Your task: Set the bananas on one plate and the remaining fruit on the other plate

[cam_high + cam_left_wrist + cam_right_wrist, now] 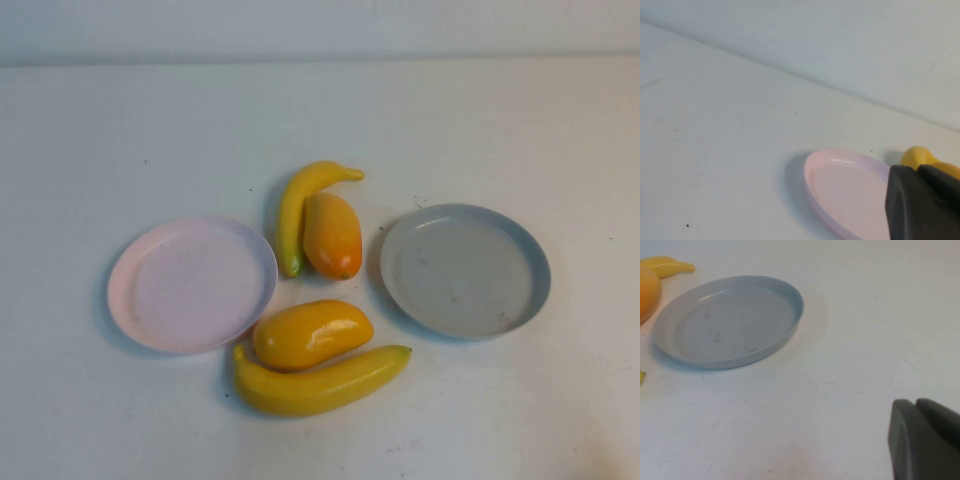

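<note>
While both plates, the pink plate (192, 285) and the grey plate (465, 270), are empty, the bananas (320, 380) and mangoes (311, 334) lie between them on the surface; the left gripper (925, 202) and right gripper (925, 440) wait aside, and their jaws are clenched.

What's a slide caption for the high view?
Start state: two bananas and two mangoes lie between empty pink plate and grey-blue plate; neither gripper in frame.

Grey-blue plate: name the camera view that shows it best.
The high view: the whole grey-blue plate shows, empty, right of the fruit. The right wrist view shows it whole but oblique, behind the right pincer. The left wrist view misses it, showing the left pincer.
</note>
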You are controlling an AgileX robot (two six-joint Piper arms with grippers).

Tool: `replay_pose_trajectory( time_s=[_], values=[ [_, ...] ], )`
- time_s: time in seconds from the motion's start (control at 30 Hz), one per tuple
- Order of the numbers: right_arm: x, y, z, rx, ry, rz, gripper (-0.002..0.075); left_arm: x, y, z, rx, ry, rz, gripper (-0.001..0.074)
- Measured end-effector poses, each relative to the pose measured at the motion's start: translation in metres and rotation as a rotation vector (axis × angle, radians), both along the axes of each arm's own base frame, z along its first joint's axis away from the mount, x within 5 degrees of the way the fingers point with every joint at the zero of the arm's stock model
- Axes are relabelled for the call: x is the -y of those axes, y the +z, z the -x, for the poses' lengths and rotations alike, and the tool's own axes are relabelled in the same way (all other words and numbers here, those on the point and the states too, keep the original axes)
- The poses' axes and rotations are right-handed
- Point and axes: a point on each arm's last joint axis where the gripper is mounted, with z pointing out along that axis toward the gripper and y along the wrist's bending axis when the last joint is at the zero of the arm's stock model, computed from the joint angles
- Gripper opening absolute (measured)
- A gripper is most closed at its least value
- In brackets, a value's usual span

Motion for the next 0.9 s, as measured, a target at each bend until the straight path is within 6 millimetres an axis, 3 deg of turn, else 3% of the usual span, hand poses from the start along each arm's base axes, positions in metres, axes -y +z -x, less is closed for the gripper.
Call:
replay_pose_trajectory(
  time_s=[0.43,0.57,0.73,0.9],
  values=[
    [0.0,0.0,0.0,0.0,0.0,0.0,-0.0015,0.0,0.0,0.0,0.0,0.003,-0.021,-0.0003],
    [0.0,0.0,0.0,0.0,0.0,0.0,-0.0015,0.0,-0.001,0.0,-0.047,0.0,0.045,-0.0003],
    [0.0,0.0,0.0,0.0,0.0,0.0,-0.0015,0.002,0.03,-0.006,-0.172,-0.008,0.049,-0.0003],
    [0.0,0.0,0.0,0.0,0.0,0.0,-0.0015,0.006,0.069,-0.026,-0.378,-0.058,-0.054,-0.0003]
  ],
)
